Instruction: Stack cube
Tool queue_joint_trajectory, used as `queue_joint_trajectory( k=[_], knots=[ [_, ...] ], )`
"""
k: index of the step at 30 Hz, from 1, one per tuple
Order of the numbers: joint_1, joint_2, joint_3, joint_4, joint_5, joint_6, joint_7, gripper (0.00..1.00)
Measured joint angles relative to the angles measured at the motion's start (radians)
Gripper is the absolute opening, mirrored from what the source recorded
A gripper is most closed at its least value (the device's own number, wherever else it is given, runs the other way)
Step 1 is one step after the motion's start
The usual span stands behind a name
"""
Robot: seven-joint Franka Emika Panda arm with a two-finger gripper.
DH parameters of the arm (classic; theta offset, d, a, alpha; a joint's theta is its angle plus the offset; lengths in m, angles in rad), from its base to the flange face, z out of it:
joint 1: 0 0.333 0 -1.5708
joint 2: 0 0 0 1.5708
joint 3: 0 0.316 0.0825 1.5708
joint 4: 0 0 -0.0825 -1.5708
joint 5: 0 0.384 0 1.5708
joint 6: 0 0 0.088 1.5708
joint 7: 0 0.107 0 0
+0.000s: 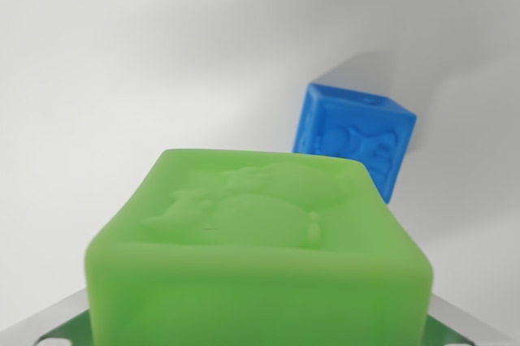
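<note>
Gripper fingers point(57, 322) show only as slivers of grey metal at the bottom corners of the wrist view, one on each side of the soft green rubbery cube point(260, 257), which has a raised figure on its top face. They appear to be pinching that cube between them, though the contact itself is hidden behind its bulk. The green cube fills the lower centre of the view, close to the camera and blurred. Toward the wrist view's right and farther back, the blue rubbery cube with embossed faces point(357, 136) sits on the plain white table surface point(122, 54), partly behind the green one's far edge. This looks like the carrying step: the green cube probably needs to travel over the blue one, square up with its top, then come down gently before release.
</note>
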Motion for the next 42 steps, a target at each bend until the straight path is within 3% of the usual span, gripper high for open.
queue_joint_trajectory(
  k=[42],
  knots=[
    [-0.025,-0.045,-0.056,-0.044,0.009,0.000,0.165,0.00]
  ],
)
